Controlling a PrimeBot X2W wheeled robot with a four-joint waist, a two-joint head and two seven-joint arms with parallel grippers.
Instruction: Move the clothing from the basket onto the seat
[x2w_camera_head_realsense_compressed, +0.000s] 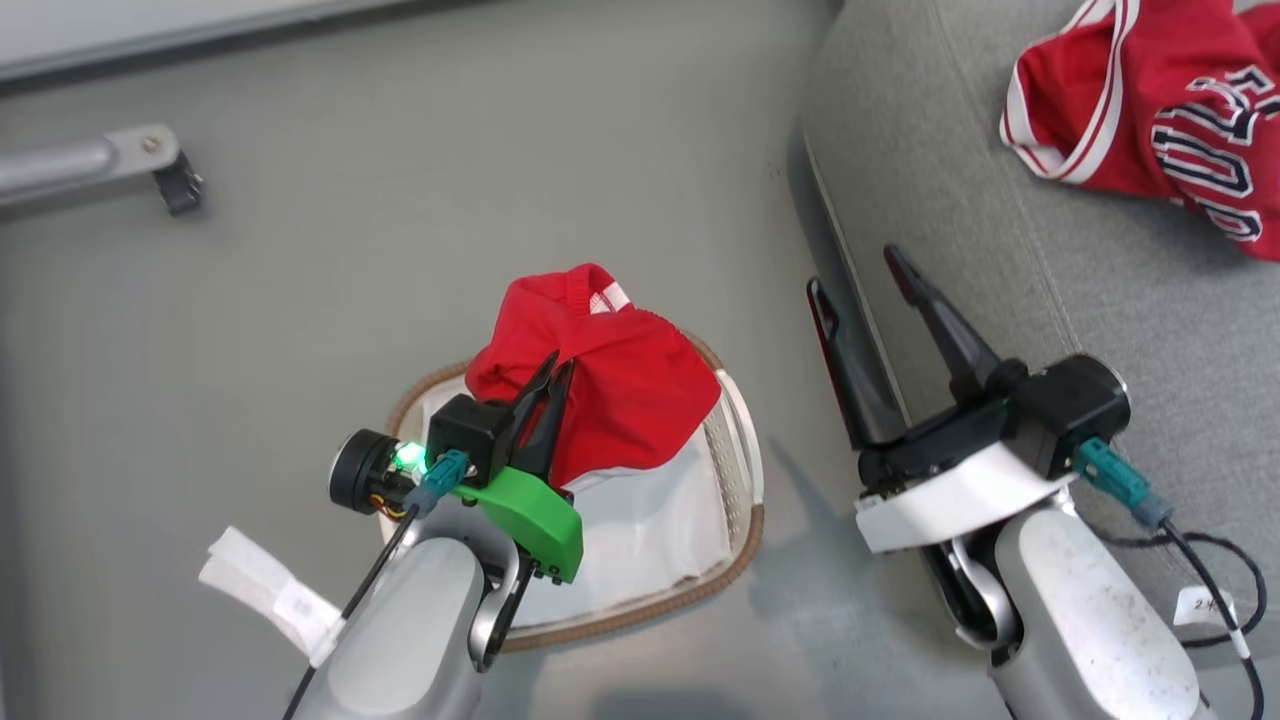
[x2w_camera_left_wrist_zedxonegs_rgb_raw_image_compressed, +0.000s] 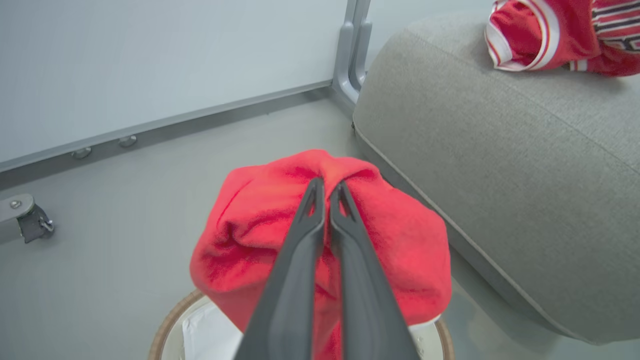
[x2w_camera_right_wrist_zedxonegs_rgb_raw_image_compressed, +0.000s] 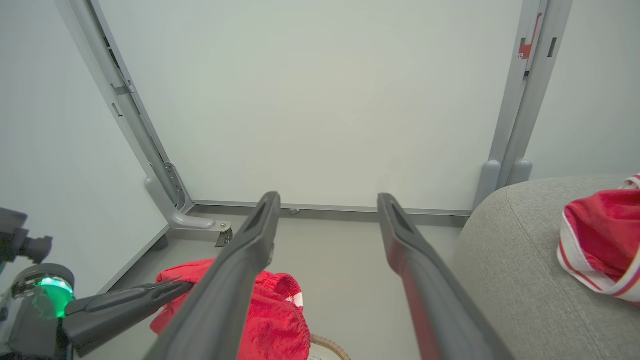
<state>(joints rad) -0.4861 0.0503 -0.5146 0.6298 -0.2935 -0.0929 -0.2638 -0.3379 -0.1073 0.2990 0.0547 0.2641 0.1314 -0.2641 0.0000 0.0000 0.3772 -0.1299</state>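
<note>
Left gripper (x2w_camera_head_realsense_compressed: 560, 365), pinched tight on a red garment (x2w_camera_head_realsense_compressed: 610, 400), holds it bunched over the basket (x2w_camera_head_realsense_compressed: 740, 540) at lower centre. Right gripper (x2w_camera_head_realsense_compressed: 852, 270) gapes empty beside the seat (x2w_camera_head_realsense_compressed: 950, 200), upper right, where the jersey (x2w_camera_head_realsense_compressed: 1150, 100) lies. Next, I'd say: carry it rightward, then release.

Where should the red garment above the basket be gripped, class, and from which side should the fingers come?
Grip the bunched fold at the top of the red garment, coming from the robot's side above the basket. The cloth gathers there into a narrow ridge two fingers can pinch; the rest hangs free. The left gripper is shut on that fold.
</note>
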